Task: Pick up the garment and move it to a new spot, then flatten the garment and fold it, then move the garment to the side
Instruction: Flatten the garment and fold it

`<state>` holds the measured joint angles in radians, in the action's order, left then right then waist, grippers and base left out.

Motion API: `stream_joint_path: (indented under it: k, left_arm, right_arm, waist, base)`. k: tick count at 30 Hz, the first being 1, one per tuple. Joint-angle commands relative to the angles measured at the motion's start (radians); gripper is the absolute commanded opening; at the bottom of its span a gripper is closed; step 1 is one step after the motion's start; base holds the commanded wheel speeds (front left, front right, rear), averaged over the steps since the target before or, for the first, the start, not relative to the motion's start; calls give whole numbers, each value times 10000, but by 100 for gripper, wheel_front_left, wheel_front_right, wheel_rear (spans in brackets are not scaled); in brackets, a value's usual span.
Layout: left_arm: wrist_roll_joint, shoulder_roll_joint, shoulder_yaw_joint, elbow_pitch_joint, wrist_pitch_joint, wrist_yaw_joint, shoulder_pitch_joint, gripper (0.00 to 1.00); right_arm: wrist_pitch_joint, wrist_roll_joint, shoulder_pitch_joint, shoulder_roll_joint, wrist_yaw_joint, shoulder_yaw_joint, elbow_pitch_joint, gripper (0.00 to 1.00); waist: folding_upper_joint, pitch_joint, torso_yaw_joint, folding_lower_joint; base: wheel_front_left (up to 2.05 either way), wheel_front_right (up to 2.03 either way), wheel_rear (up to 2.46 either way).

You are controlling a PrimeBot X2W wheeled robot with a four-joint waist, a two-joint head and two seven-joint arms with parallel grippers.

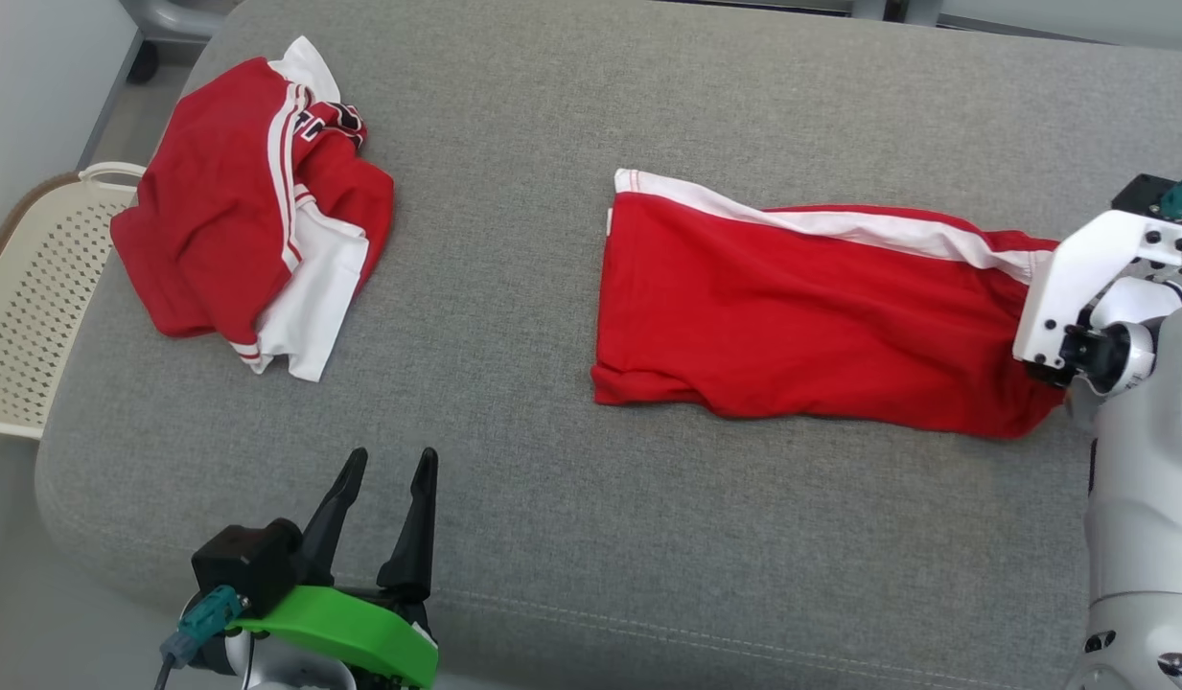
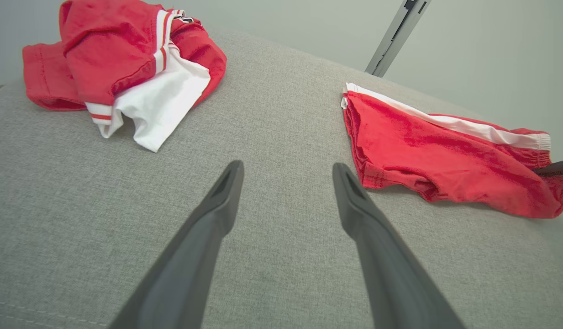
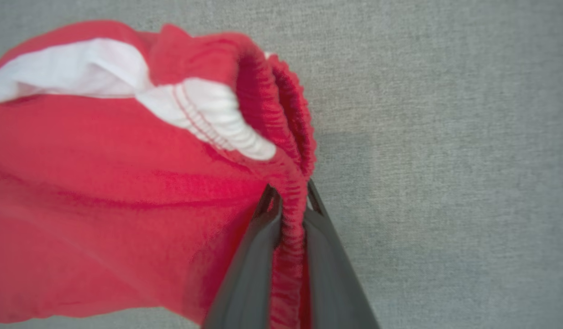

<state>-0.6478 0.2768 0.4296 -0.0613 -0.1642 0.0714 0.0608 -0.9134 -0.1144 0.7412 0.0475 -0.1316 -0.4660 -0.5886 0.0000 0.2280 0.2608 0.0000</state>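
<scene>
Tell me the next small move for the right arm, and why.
Probably lift the right gripper slightly, raising the waistband off the cushion: its jaws are shut on that elastic edge, while the rest of the red shorts lies flat and the left gripper hangs open, apart.

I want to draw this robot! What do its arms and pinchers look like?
Each gripper has two long, dark grey fingers that taper to thin tips. The left gripper has a bright green bracket, with a black box and a teal plug beside it. The right gripper has a white bracket, the same box and plug, and a pale grey, rounded forearm.
</scene>
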Motion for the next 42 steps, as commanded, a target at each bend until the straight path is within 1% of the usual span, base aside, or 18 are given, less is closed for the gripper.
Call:
stream_joint_path:
  k: [1,6,7,11,14,19,23,26,31,34,37,42]
  left_arm:
    - [-68,80,-15,49,-47,62,3,100]
    - [-99,121,-38,73,-17,100,-23,100]
    - [-123,144,-41,83,14,103,-32,100]
    - [-100,172,-50,132,28,160,-33,100]
    - [-105,196,-40,152,37,166,5,100]
    - [-113,200,24,132,62,131,78,100]
    - [-135,200,70,72,71,112,37,100]
    - [-163,212,87,67,55,144,-75,100]
    - [-192,196,122,42,44,170,-175,100]
    - [-213,179,156,29,46,147,-194,100]
    - [-229,174,172,38,31,154,-222,100]
    - [-263,211,190,37,13,167,-273,100]
  right_arm:
    - [-104,-80,-181,142,17,-81,150,0]
    - [-720,-286,-737,501,17,-334,998,0]
    - [-974,-336,-972,617,17,-433,1423,0]
    - [-1446,-350,-1305,965,17,-614,2188,0]
    - [-1686,-451,-1429,1047,16,-753,2684,0]
    - [-2002,-610,-1371,1284,17,-922,3179,0]
    - [-2132,-667,-1331,1484,17,-918,3302,0]
    - [-2303,-482,-1134,1433,16,-656,3346,0]
    - [-2771,-70,-940,1016,16,124,3490,0]
    - [-3075,626,-859,691,16,656,3498,0]
    - [-3198,984,-903,665,16,1009,3560,0]
    - [-3276,1766,-958,427,11,1542,3492,0]
  waist:
    - [0,-53,-105,0]
    - [0,-142,-321,0]
    - [0,-167,-401,0]
    - [0,-170,-546,0]
    - [0,-169,-626,0]
    - [0,-183,-633,0]
    - [0,-315,-519,0]
    - [0,-410,-449,0]
    - [0,-559,-354,0]
    - [0,-640,-269,0]
    - [0,-678,-210,0]
    - [0,-767,-47,0]
  base:
    - [0,0,0]
    - [0,0,0]
    - [0,0,0]
    - [0,0,0]
    - [0,0,0]
    - [0,0,0]
    - [0,0,0]
    - [0,0,0]
    - [0,0,0]
    - [0,0,0]
    - [0,0,0]
    - [0,0,0]
